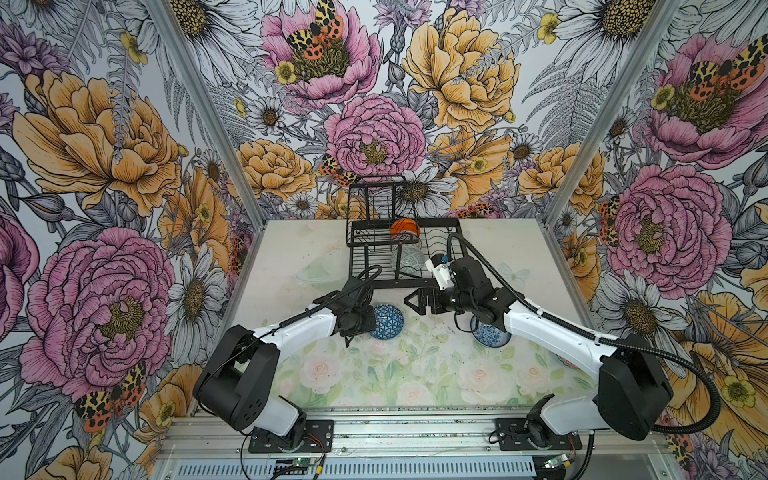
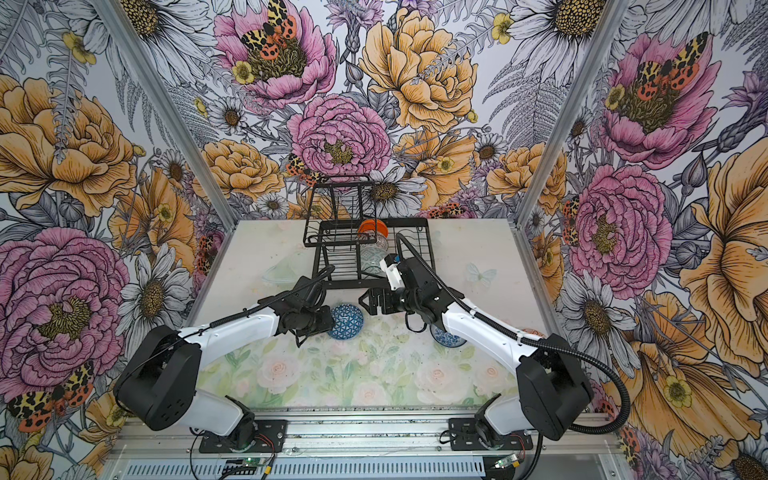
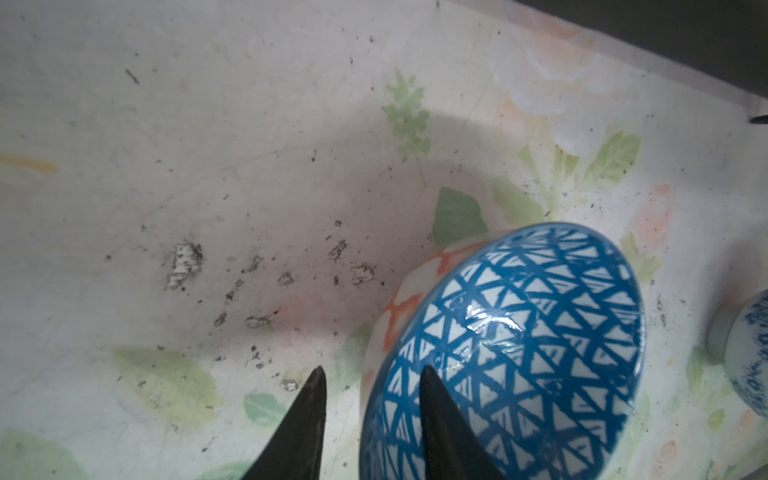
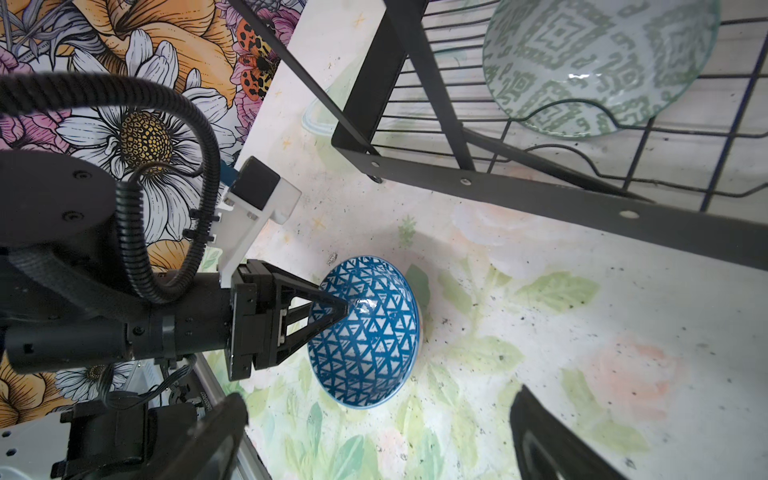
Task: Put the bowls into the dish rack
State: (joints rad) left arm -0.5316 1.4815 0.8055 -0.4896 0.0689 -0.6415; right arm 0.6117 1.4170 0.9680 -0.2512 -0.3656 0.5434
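Left pincer (image 3: 372, 368) straddles rim of blue triangle-pattern bowl (image 3: 540, 332) on table (image 3: 208, 145) near dish rack (image 1: 386, 286) front, one finger inside, one outside, can't tell if clamped; right pincer (image 1: 415, 301) spread wide, empty, just beside.

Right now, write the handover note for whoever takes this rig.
Left gripper straddles the rim of the blue triangle bowl, grip unconfirmed.
Right gripper open, empty, by the dish rack.
Done: orange bowl and green-patterned bowl stand in the rack.
To do: the blue triangle bowl, the blue floral bowl under the right arm, the orange-red patterned bowl at the right.
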